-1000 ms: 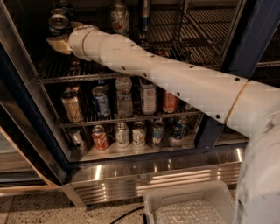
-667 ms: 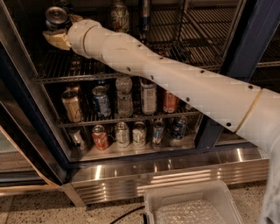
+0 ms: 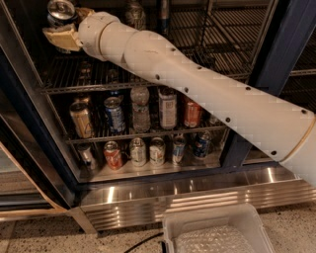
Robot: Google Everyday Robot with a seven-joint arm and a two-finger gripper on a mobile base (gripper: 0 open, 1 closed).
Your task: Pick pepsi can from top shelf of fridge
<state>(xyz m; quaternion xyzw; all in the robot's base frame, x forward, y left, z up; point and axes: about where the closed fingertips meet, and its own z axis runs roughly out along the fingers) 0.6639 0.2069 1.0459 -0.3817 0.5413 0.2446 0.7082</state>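
Note:
My gripper (image 3: 69,24) is at the top left of the fridge (image 3: 276,59), above the left end of the top shelf (image 3: 222,62). Its tan fingers (image 3: 61,38) are closed around a pepsi can (image 3: 60,10), dark with a shiny silver top, held a little above the wire rack. The white arm runs from the lower right across the fridge opening and hides part of the top shelf.
A can (image 3: 134,12) and a slim dark can (image 3: 164,15) stand further back on the top shelf. The lower racks (image 3: 143,133) hold several cans and bottles. The open door (image 3: 22,148) is at the left. A clear plastic bin (image 3: 217,232) lies on the floor.
The gripper has moved up and slightly left with the can in it. The arm has stretched further across the view.

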